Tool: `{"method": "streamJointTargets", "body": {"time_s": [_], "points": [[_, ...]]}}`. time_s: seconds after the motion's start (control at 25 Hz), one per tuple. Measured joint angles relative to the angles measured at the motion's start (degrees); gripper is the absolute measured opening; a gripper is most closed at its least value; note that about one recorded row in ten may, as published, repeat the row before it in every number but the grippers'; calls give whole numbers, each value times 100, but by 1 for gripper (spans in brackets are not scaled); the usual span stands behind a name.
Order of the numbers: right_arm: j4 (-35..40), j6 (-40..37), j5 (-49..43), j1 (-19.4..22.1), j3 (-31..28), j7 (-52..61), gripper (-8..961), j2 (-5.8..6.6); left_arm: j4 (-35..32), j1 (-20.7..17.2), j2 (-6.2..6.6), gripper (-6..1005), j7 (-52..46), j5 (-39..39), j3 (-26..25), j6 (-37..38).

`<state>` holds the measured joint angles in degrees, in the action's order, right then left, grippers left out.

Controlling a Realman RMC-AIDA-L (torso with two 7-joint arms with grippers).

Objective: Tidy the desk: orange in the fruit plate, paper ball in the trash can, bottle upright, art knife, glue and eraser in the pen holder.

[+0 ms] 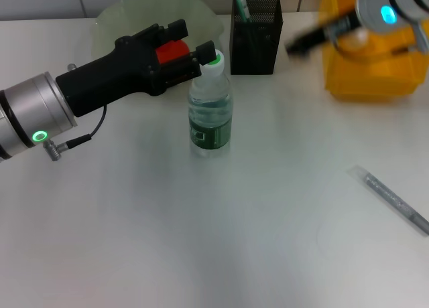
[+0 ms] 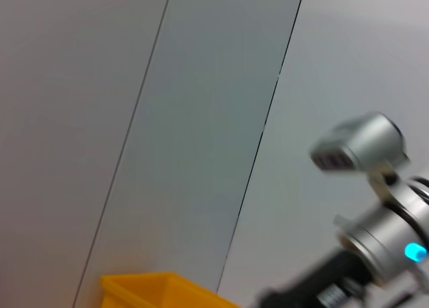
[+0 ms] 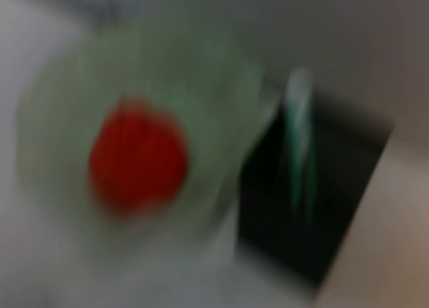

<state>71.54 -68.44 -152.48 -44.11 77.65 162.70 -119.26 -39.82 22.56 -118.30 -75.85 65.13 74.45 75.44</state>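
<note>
standing upright mid-desk, the bottle (image 1: 210, 106) has the left gripper (image 1: 201, 57) spread open at its cap; orange (image 1: 171, 51) sits in fruit plate (image 1: 124, 17), art knife (image 1: 395, 200) remains out; right gripper (image 1: 298, 43) unclear.

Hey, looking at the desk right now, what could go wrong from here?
The left claw sits right at the cap of the upright bottle; pulling away carelessly might tip it over. The right claw is blurred with motion beside the pen holder and yellow trash can, so it might clip either. The art knife lies near the table's right edge and might get nudged off.
</note>
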Motion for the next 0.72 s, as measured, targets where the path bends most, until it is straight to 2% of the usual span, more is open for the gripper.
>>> {"method": "streamJointTargets", "body": {"time_s": [0.16,0.36,0.72], "points": [[-512,1246,-7,-178,2,-18,305,-1,1,-1,0,802,0,-19,-1,37],[-1193,2324,1,-444,42,-335,322,-1,2,1,0,802,2,-38,-1,47],[-2413,2689,32,-1153,41,-561,354,-1,1,9,-7,802,7,-45,0,50]]}}
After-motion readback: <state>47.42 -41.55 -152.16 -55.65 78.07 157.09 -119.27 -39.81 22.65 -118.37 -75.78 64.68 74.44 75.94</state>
